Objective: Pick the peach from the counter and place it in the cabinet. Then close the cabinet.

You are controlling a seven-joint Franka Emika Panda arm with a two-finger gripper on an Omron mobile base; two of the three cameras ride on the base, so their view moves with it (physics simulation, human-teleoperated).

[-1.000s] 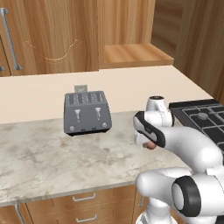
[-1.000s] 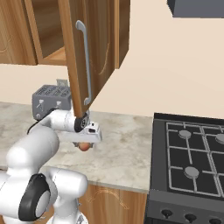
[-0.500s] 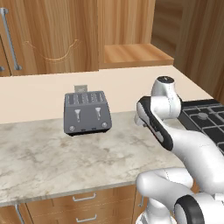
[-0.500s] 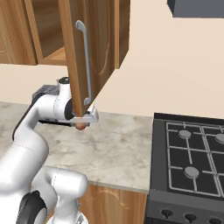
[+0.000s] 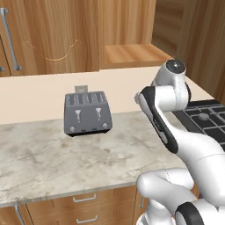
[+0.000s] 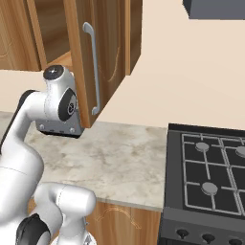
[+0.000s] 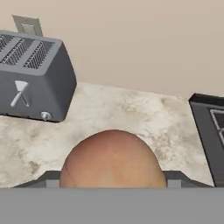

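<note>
**A:** What is the claw doing?

**B:** In the hand view the claw (image 7: 113,186) is closed around the peach (image 7: 113,159), a round reddish-orange ball sitting between the two dark fingertips (image 7: 174,177). The fruit is off the bench (image 7: 131,118), which lies well below and beyond it.

**A:** How would that peach handle?

**B:** My guess: light, smooth-skinned and round, so it could roll or slip if the grip loosens, and a real one would bruise under a hard squeeze. Pinching across its widest middle, as appears to be the case here, looks the safest hold.

**A:** What surrounds it?

**B:** A grey toaster (image 7: 33,78) stands on the marbled bench to one side, and the edge of a black stove (image 7: 210,131) is on the other. In the left base view the white arm (image 5: 169,114) is raised above the bench (image 5: 66,162).

**A:** And the cabinet?

**B:** The cabinet (image 6: 103,52) hangs open above the bench, its door with a long silver handle (image 6: 94,72) swung outward. A light wood shelf (image 5: 134,52) is bare inside, waiting for the fruit
</note>
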